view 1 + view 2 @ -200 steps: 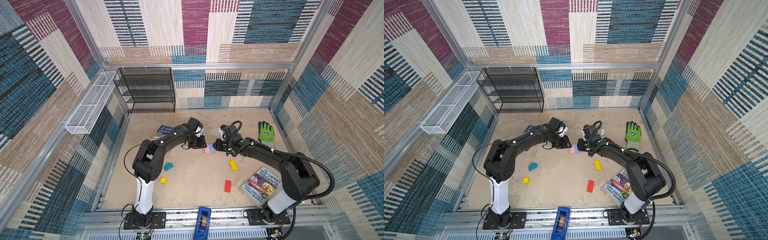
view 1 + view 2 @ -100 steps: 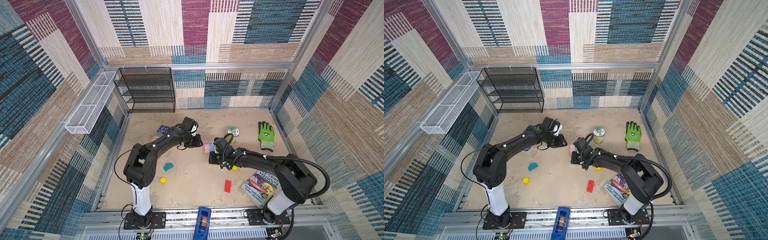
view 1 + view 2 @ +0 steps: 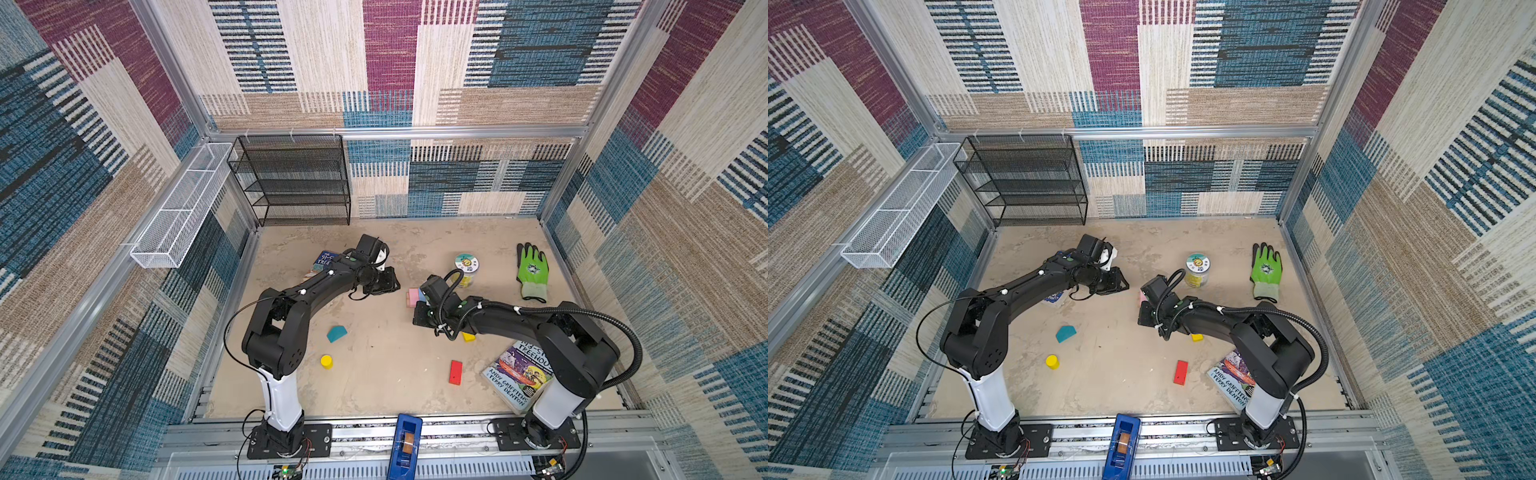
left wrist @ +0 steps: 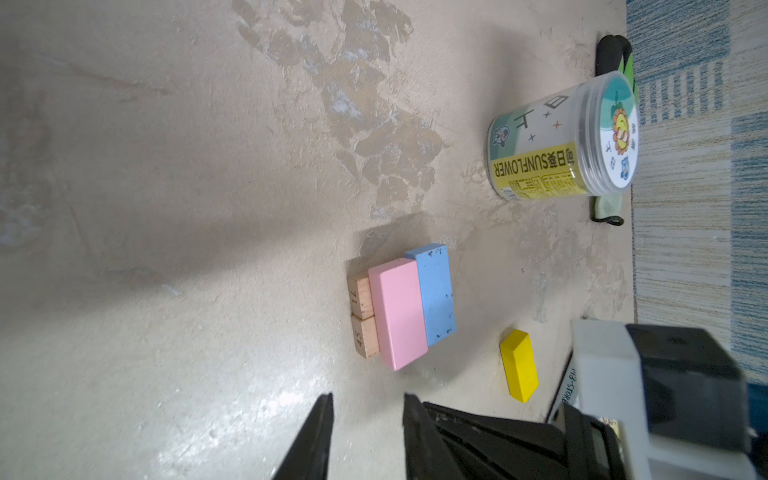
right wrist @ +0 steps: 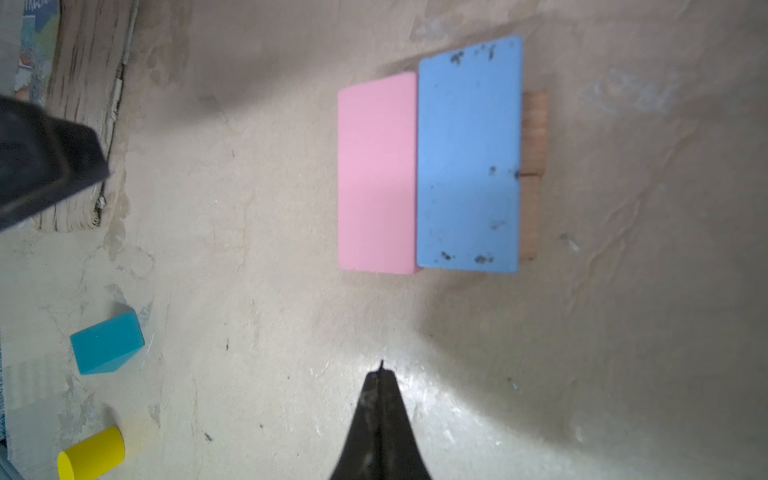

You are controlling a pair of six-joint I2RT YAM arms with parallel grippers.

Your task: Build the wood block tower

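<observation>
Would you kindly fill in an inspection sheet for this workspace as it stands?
Surface: beige tabletop, mottled.
Job's things: pink block and blue block side by side on two plain blocks; yellow slab, red slab, yellow cylinder and teal piece lie loose.
Clutter: near book, far book, jar, glove, rack, basket on the wall.
Grippers: left gripper jaws apart, empty; right gripper jaws shut, empty.
Cables: left cable and right hose loop beside their arms.
Surroundings: patchwork walls, metal frame.
</observation>
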